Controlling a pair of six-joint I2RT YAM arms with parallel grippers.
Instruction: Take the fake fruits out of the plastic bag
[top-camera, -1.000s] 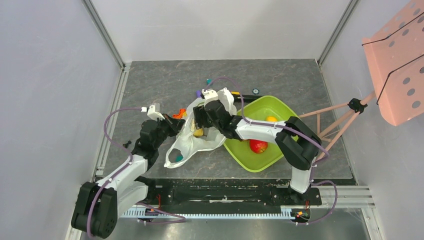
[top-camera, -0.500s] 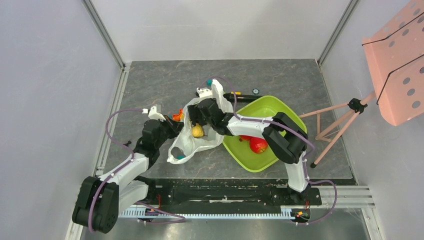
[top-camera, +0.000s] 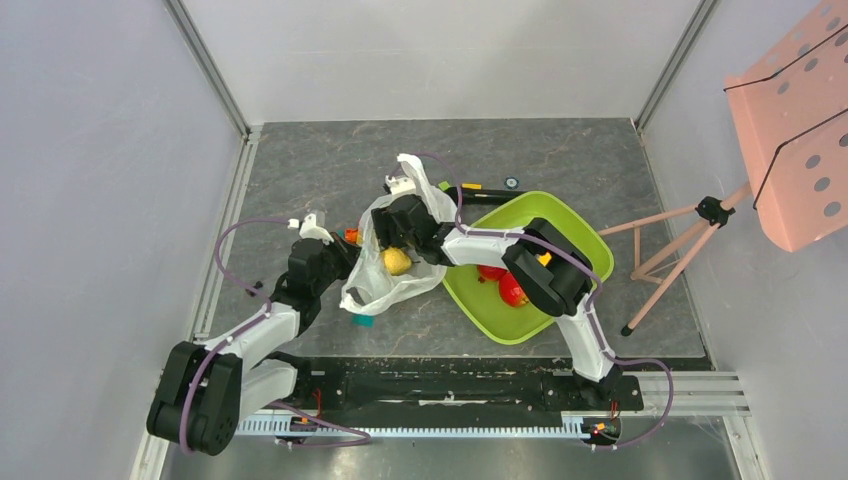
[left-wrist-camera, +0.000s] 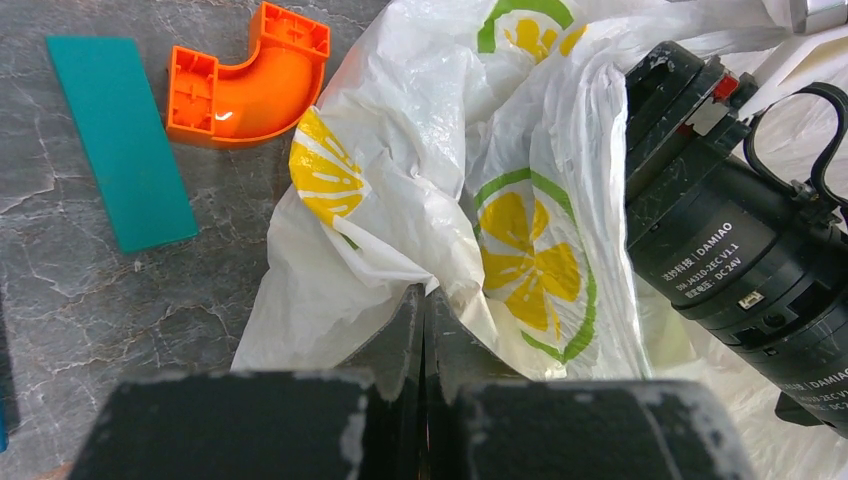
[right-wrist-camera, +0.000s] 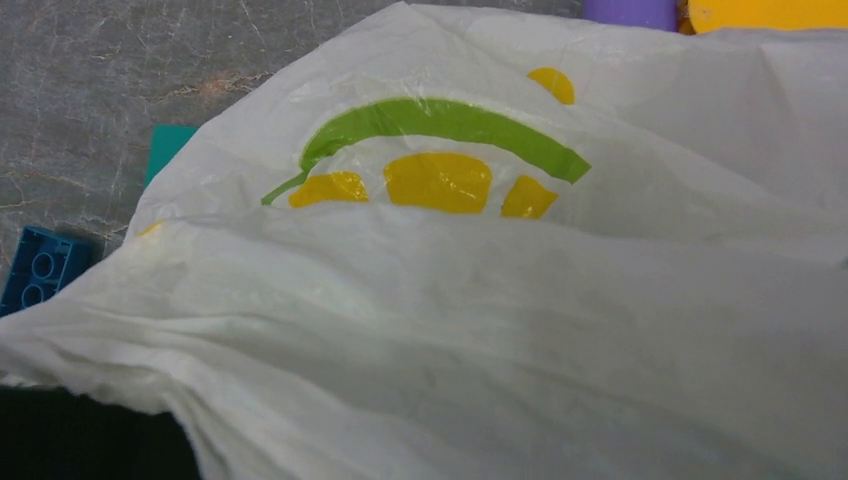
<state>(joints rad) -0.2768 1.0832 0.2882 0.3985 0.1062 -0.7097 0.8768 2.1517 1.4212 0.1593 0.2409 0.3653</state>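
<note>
Grey marbled table (top-camera: 330, 160), pale walls (top-camera: 400, 50). My left gripper (left-wrist-camera: 422, 305) clamped a fold of the plastic bag (left-wrist-camera: 400, 150); right gripper (top-camera: 395, 238) sat at its mouth (jaws hidden, can't tell), prob. just above the yellow pear (top-camera: 397, 261).

The left arm (top-camera: 262, 325) reaches forward and low. Its gripper (left-wrist-camera: 422, 300) has both fingers pressed together on a fold of the plastic bag (left-wrist-camera: 400, 190). The right arm (top-camera: 480, 245) folds at the elbow and reaches left; the fingers of its gripper (top-camera: 400, 232) are hidden.

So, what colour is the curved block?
The curved plastic block is orange; clearest in left wrist view.
</note>
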